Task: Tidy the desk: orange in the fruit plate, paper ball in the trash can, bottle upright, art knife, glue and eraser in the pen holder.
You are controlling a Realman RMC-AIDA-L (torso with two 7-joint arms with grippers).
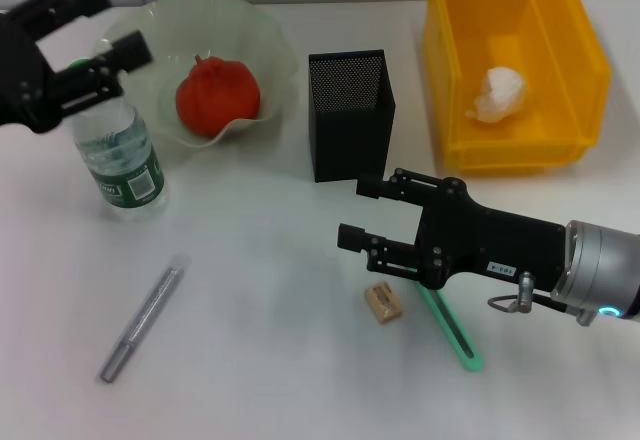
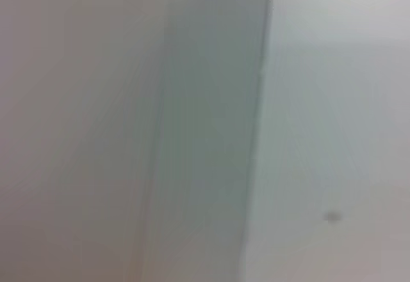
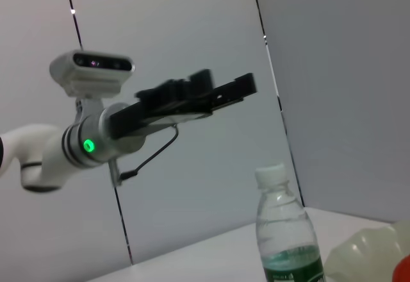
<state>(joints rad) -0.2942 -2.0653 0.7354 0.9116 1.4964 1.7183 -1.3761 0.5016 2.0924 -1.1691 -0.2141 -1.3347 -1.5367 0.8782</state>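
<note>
A: Where's everything sitting?

B: Red-orange ridged orange (image 1: 218, 95) is in the translucent pale-green wavy-rimmed fruit plate (image 1: 268, 45). Crumpled white paper ball (image 1: 499, 94) is in the bright yellow rectangular plastic trash can (image 1: 580, 55). Small clear plastic bottle (image 1: 118, 160) stands upright just left of the plate, green-and-white label on it, text too small to read

A: Pen holder?

B: Black square metal-mesh pen holder (image 1: 349, 112) stands between plate and bin; can't see anything inside from the head view. Tiny tan-beige eraser block (image 1: 383, 302) lies on the white table (image 1: 260, 360) in front of it, markings unreadable. Thin green stick-shaped tool (image 1: 455, 335) lies just right of the eraser, partly under the right arm. Grey metallic pen-like stick (image 1: 143, 321) lies well to the left, front of the bottle

A: Grippers?

B: Right gripper (image 1: 370, 215) hovers well above the table, behind the eraser, jaws spread, holding nothing (small white sticker on its body, unreadable). Left gripper (image 1: 100, 25) hangs above the bottle cap, jaws apart, clear of the bottle in the right wrist view. Left wrist view is just blur
</note>
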